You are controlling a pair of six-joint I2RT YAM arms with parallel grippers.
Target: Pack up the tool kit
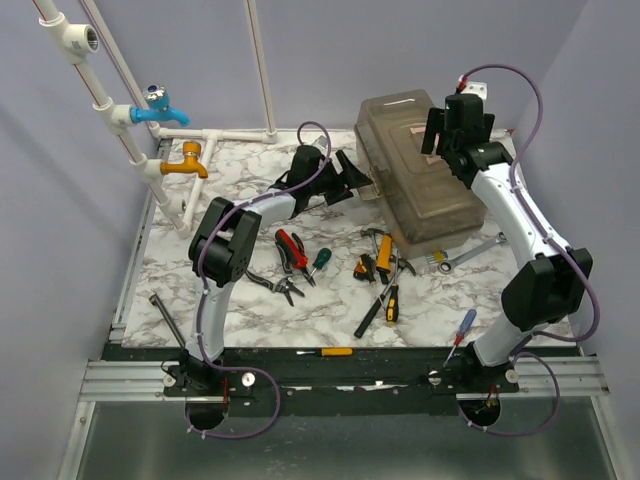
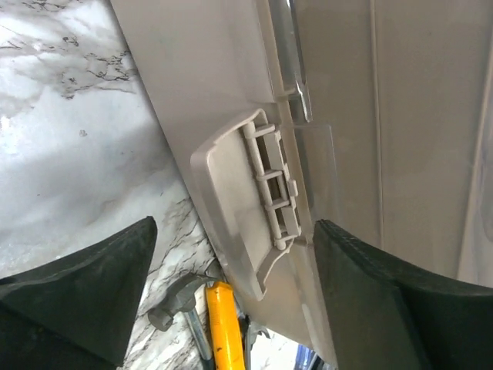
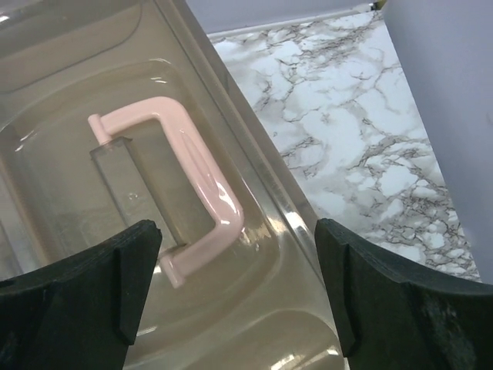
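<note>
Two grippers are at the toolbox (image 1: 415, 175), which sits at the back right of the bench (image 1: 250, 160) with its smoky lid (image 3: 69, 69) down. The left gripper (image 2: 231, 231) is spread wide, its fingers either side of the latch (image 2: 239, 200) on the long left wall. I cannot tell whether it touches. The right gripper (image 3: 231, 231) hangs over the lid, also spread and pinching nothing, with the pink handle (image 3: 196, 177) lying flat in its recess below.

I'd say the box is stiff, hard plastic, bulky but probably light while unfilled. The glossy lid looks slippery, so squeezing the walls seems a poor bet. The latch tab is the place to pull for opening, and the handle is the place for lifting once it stands up.

Through the tinted lid I can make out no tools inside. The pliers (image 1: 290, 248), a hammer (image 1: 377, 240), and the screwdrivers (image 1: 320, 261) lie loose on the bench in front. They are small, rigid and dense, and are best taken by their grippy handles.
</note>
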